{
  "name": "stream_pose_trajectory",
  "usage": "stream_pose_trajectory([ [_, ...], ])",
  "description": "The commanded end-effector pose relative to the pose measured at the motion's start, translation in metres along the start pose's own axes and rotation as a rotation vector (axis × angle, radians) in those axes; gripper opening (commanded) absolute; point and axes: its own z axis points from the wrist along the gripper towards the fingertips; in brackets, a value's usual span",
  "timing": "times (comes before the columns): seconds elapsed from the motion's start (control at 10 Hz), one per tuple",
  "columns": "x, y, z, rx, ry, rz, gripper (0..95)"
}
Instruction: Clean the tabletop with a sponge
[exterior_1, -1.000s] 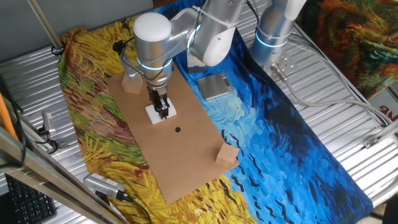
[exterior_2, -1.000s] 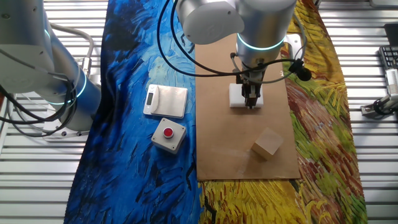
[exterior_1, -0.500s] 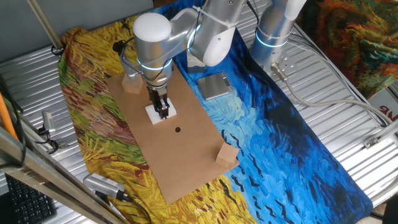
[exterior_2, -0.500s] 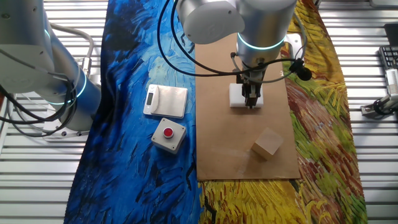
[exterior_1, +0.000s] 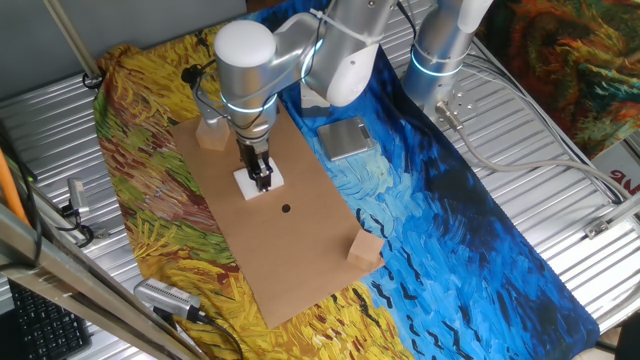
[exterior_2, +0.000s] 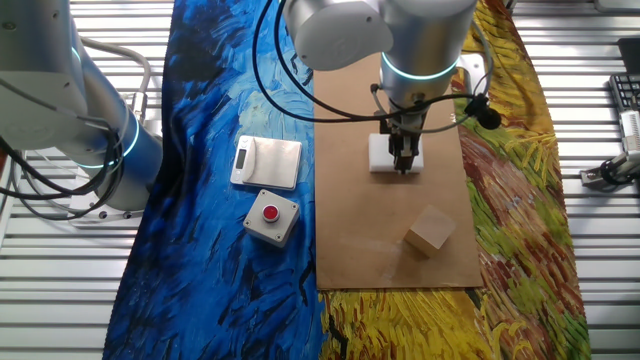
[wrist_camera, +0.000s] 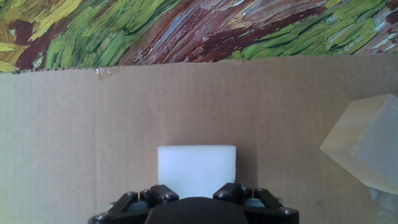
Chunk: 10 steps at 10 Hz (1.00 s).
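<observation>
The gripper (exterior_1: 262, 180) is standing straight down on the sponge (exterior_1: 256, 181), which is lying on the cardboard sheet just short of the black spot (exterior_1: 286, 209). The jaws seem to be clenched on the sponge, though the hand view is hiding their tips. A shallow pinch could be letting the foam slip or roll during a wipe, and pressing hard could be dragging the loose board over the painted cloth (exterior_1: 450, 200). Two wooden cubes (exterior_1: 366, 248) are sitting at the board's ends, narrowing the room for strokes.
</observation>
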Motion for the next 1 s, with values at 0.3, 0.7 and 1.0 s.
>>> stream_pose_trajectory([
  [0.3, 0.0, 0.003, 0.001, 0.002, -0.004, 0.004, 57.0],
  [0.7, -0.003, 0.01, 0.0, 0.0, -0.005, 0.011, 57.0],
  [1.0, -0.005, 0.015, -0.001, 0.001, -0.007, 0.018, 57.0],
])
